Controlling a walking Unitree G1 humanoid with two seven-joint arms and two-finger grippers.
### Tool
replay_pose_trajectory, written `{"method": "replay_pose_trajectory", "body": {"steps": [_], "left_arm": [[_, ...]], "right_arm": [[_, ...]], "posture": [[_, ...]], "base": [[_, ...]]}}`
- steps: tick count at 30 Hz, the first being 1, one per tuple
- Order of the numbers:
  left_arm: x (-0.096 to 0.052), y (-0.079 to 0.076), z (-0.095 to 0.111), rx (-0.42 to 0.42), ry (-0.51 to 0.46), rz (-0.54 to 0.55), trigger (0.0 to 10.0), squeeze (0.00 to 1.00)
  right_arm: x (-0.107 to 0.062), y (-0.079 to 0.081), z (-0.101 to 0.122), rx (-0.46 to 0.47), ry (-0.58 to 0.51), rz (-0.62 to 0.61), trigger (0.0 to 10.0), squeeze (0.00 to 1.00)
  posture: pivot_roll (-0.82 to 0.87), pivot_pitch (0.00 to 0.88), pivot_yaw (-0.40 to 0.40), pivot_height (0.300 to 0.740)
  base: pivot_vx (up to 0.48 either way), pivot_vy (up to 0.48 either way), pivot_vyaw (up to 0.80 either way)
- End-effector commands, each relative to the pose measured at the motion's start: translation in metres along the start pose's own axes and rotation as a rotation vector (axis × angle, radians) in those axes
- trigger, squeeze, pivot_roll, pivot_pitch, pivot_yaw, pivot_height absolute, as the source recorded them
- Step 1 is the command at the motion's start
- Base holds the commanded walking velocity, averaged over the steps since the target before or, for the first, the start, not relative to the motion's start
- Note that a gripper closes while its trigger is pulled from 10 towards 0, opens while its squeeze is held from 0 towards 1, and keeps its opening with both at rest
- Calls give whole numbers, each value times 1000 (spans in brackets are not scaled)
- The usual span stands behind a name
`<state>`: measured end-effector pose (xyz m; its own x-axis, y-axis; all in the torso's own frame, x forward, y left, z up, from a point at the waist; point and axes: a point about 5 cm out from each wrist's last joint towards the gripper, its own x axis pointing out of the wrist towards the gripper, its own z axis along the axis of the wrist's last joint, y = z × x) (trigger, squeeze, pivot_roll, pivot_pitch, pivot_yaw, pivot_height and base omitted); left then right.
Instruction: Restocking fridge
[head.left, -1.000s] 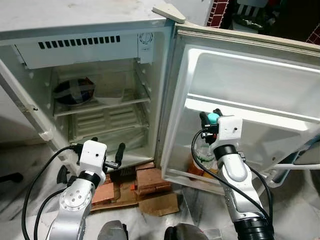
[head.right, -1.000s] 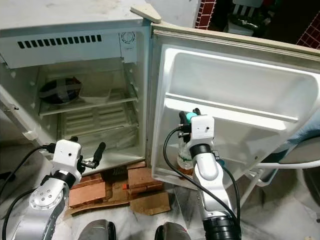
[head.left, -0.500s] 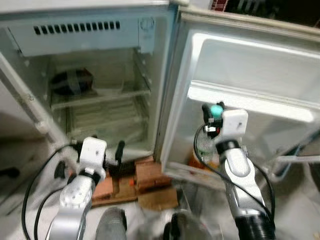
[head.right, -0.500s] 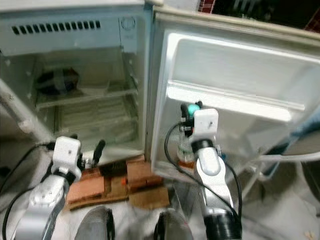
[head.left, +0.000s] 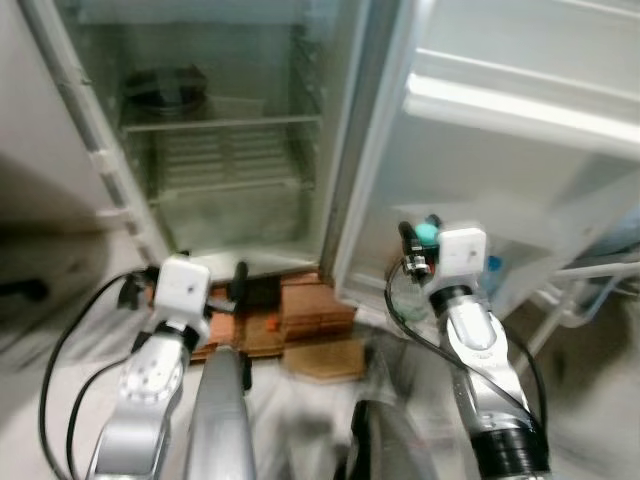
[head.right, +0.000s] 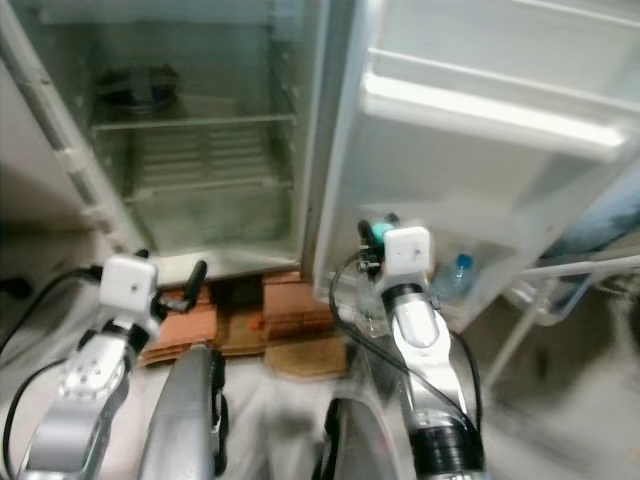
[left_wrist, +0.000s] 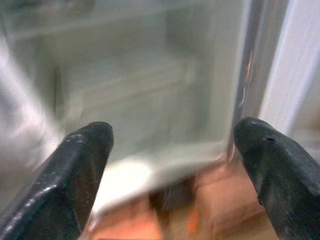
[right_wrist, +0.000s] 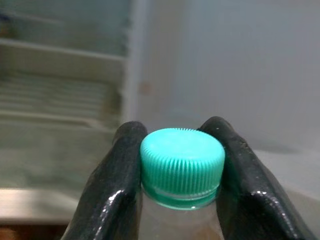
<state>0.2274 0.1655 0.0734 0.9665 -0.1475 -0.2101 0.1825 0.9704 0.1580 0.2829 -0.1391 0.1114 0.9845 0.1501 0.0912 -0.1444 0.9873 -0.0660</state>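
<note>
The right gripper (right_wrist: 181, 175) pinches a bottle (head.left: 405, 300) by its green cap (right_wrist: 182, 166). The left gripper (left_wrist: 172, 170) hangs spread wide before the open fridge (head.left: 230, 150).

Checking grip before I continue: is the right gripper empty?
No, its fingers are clamped on the green cap of a bottle.

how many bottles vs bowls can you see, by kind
bottles: 2 (teal-capped bottle held in the right tool, blue-capped bottle low in the fridge door)
bowls: 1 (dark bowl on the upper fridge shelf)
total: 3
</note>
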Motion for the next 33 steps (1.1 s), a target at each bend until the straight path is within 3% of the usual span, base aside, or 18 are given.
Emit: {"method": "replay_pose_trajectory", "body": {"steps": [1, 9, 15, 33], "left_arm": [[3, 0, 6, 23, -18, 4, 10000, 0], [5, 3, 7, 23, -18, 33, 10000, 0], [4, 3, 8, 20, -29, 35, 10000, 0], [6, 3, 8, 18, -30, 21, 10000, 0]], "right_arm": [[0, 3, 1, 16, -5, 14, 10000, 0], [7, 15, 3, 12, -17, 106, 10000, 0], [14, 12, 7, 11, -32, 107, 10000, 0], [11, 32, 10, 71, -52, 253, 10000, 0]], "posture": [[69, 97, -72, 630], [73, 104, -70, 630], [78, 107, -73, 630], [75, 107, -69, 630]], "base": [[0, 0, 0], [0, 0, 0], [0, 0, 0], [271, 0, 0]]}}
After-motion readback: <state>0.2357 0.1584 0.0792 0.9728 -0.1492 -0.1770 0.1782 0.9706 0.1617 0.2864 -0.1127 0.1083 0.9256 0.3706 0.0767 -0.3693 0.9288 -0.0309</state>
